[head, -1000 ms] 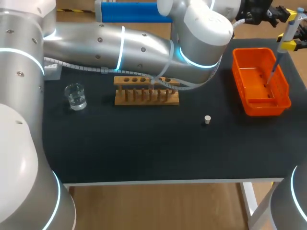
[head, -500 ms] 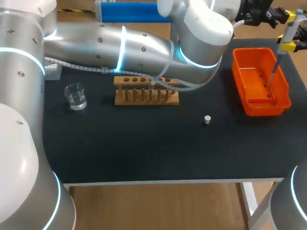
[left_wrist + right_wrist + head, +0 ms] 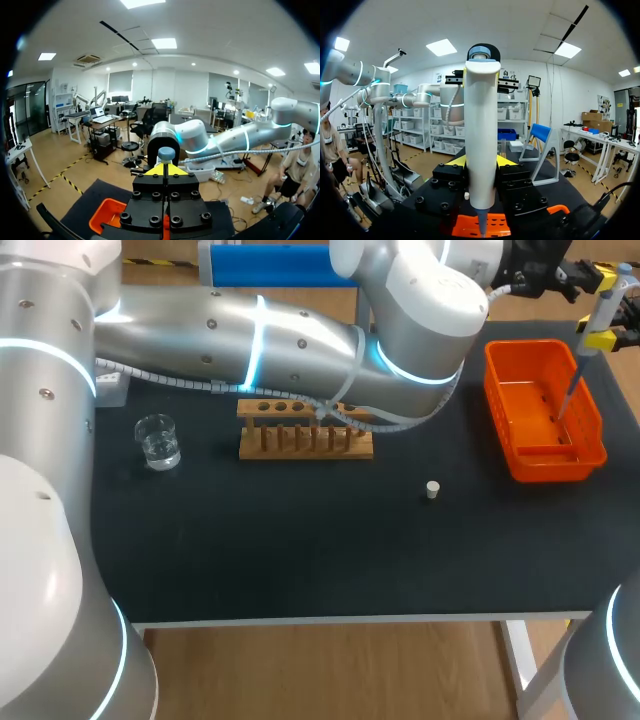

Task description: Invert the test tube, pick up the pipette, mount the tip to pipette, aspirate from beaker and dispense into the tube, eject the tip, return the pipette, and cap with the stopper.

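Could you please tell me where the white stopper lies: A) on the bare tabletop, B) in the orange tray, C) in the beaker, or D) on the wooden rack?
A: the stopper stands alone on the dark table, apart from the rack and the orange tray.

The left arm (image 3: 250, 330) enters from the left, extends across the table past the middle and ends at the far right corner. The yellow tips of the left gripper (image 3: 166, 170) meet with no visible gap. The right arm (image 3: 612, 660) enters at the near right corner. The right gripper (image 3: 481, 161) clamps the upright pipette (image 3: 481, 125), one yellow tip on each side. The two grippers are close together.
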You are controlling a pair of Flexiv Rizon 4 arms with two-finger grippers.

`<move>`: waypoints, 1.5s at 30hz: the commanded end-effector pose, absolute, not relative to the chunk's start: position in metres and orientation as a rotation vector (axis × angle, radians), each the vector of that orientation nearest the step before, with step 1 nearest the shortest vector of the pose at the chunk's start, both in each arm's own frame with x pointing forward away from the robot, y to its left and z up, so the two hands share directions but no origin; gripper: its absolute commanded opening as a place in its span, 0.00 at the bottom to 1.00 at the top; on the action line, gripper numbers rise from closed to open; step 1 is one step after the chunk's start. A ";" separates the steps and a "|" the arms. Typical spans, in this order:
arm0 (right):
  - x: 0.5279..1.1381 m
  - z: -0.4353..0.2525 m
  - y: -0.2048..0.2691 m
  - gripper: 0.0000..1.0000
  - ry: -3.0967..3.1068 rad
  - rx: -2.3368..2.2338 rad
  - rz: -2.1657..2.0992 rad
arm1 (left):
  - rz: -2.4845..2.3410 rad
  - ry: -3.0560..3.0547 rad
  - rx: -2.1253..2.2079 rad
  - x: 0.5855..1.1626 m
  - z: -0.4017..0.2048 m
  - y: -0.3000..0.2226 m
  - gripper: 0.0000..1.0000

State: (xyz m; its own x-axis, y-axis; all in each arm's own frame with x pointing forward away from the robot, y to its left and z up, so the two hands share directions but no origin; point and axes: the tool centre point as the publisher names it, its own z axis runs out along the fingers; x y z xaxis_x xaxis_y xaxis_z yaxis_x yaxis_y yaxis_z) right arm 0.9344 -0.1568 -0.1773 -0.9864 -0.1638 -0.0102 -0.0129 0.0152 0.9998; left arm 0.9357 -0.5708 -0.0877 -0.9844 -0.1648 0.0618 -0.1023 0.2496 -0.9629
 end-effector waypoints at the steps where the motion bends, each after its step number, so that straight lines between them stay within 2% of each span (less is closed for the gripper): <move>1: 0.938 -0.168 -0.158 0.00 -2.154 0.200 -2.117 | -1.988 2.336 -0.263 0.935 -0.104 -0.575 0.00; 45: 0.938 -0.168 -0.158 0.00 -2.154 0.200 -2.117 | -1.995 2.336 -0.315 0.934 -0.123 -0.575 0.00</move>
